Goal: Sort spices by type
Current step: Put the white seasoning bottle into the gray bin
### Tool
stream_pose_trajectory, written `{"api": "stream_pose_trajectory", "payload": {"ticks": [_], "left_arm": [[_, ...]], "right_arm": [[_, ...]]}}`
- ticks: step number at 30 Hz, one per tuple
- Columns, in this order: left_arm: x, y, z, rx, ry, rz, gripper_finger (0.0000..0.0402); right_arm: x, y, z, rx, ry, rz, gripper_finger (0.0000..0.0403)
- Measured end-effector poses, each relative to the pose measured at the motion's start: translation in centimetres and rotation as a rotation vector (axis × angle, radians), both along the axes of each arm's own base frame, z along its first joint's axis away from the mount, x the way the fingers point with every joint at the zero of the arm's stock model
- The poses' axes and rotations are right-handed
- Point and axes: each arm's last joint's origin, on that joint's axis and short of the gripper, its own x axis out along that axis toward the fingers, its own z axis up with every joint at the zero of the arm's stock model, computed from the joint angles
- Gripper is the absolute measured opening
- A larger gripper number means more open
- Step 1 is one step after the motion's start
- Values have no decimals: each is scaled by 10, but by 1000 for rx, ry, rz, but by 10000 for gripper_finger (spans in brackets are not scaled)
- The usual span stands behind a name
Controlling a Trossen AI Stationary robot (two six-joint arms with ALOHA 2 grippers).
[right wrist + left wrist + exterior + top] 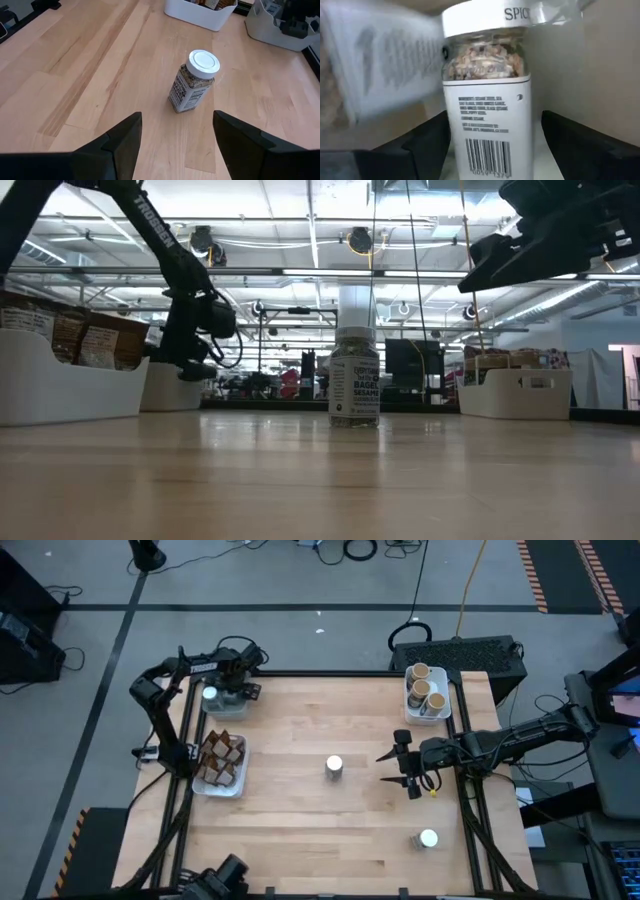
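Step in hand: we are judging that our left gripper (222,692) is setting a white-lidded jar (487,100) into the far-left tray (236,707), while our right gripper (175,145) is holding still to the right of the middle jar (192,82).
Left jaws: we are seeing them spread to either side of the jar's label, with a gap showing on the right side only, so they are not pinching it.
Right jaws: we are holding them spread and empty above the bare wood, right of the middle jar.
Doing it well, left: we are advising a straight lift out so that a finger does not tip the jar.
Doing it well, right: we are advising that the fingers come down on both sides of the jar body, below the lid, before closing.
Middle jar: it is standing upright near the table's centre, well apart from every tray; white lid, clear body of seeds, a white label reading bagel sesame.
Other loose jar: a second white-lidded jar (428,838) is standing near the right front edge.
Cork-topped jars (422,685): they are standing in the far-right tray (443,708).
Brown packets (222,756): they are filling the left tray (226,787).
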Motion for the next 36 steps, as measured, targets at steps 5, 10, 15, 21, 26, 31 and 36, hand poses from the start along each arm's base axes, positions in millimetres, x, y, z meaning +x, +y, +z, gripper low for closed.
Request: {"api": "stream_pose_trajectory", "payload": {"ticks": [5,10,15,21,26,31,36], "left_arm": [[5,0,-2,-72,-152,-15,298],[6,0,-1,-50,-135,-15,285],[6,1,-1,-46,-132,-11,270],[6,1,-1,-44,-135,-12,222],[6,2,-1,-37,-138,-11,209],[7,4,5,-16,-148,-22,222],[7,4,21,24,-174,-40,208]], "right_arm": [[0,0,0,0,-1,0,226],[0,0,1,2,-8,0,226],[0,0,1,6,-8,-2,226],[0,0,1,5,-8,-2,226],[0,0,1,8,-7,-4,226],[0,0,1,8,-7,-4,226],[0,0,1,19,-8,-10,226]]}}
